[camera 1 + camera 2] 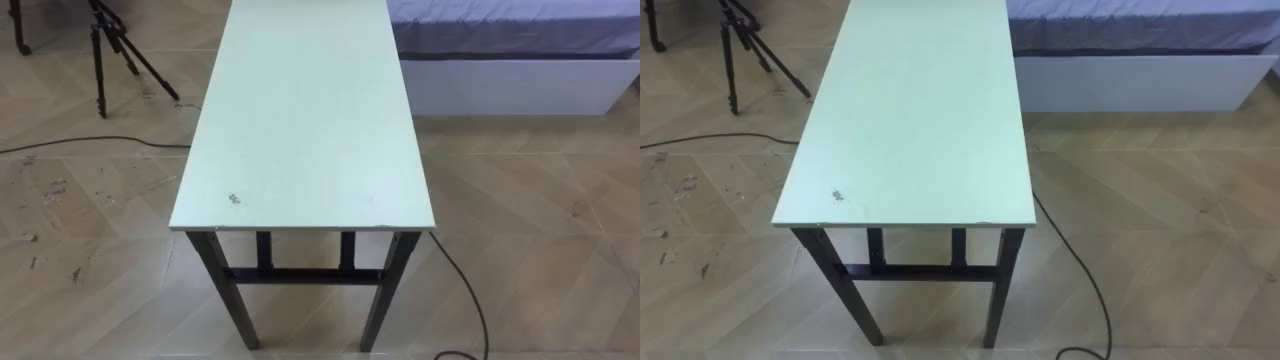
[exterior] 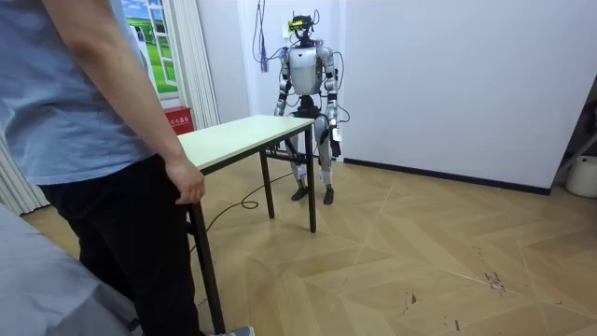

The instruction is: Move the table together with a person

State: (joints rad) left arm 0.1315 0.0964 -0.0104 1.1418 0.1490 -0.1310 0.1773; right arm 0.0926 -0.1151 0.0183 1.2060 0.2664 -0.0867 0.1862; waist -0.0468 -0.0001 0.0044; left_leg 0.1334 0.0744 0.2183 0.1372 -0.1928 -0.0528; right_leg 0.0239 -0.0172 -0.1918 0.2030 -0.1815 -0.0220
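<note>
A long table (image 1: 300, 120) with a pale green top and black legs stands lengthwise before me, its near short edge in the lower half of my view. In the room view I stand upright at the far end of the table (image 2: 244, 134), a short step back from it. My arms hang down, with my right hand (image 2: 278, 111) on the room view's left and my left hand (image 2: 334, 133) on its right, both apart from the table. A person (image 2: 103, 140) in a blue shirt and black trousers stands at the other end, one hand (image 2: 187, 177) at the table's edge.
A bed (image 1: 510, 60) with a white base lies close along the table's right side. A black tripod (image 1: 105, 50) stands on the floor to the left. A dark cable (image 1: 465, 290) crosses the wooden floor under the table. A white wall is behind me.
</note>
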